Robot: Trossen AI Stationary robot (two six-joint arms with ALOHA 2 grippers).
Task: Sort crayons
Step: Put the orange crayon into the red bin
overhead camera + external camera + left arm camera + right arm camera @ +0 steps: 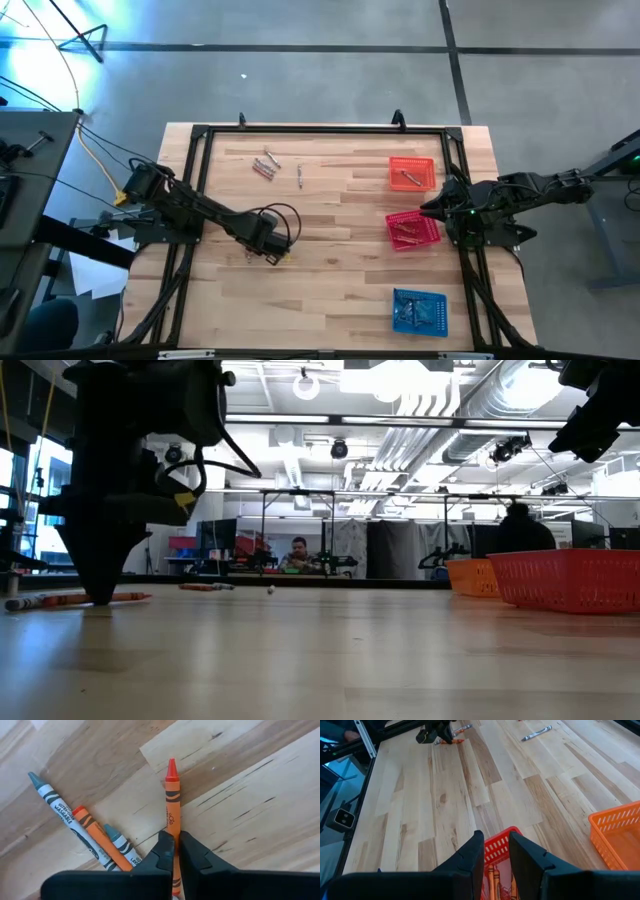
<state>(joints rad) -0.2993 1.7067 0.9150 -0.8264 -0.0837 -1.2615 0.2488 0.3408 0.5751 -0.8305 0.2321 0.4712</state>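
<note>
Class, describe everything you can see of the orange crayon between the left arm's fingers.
The orange crayon is a thin stick with a bare reddish-orange pointed tip and an orange paper wrapper carrying black bands and black print. It lies flat on the light wooden table, tip pointing away from the left end effector, whose dark fingers are closed on its rear part. It touches none of the three crayons lying beside it. In the high view it lies on the table's left half.

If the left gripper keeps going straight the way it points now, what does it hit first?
Almost certainly the tabletop: the left gripper points down at it, fingers closed on the orange crayon, which already lies on the wood.
</note>
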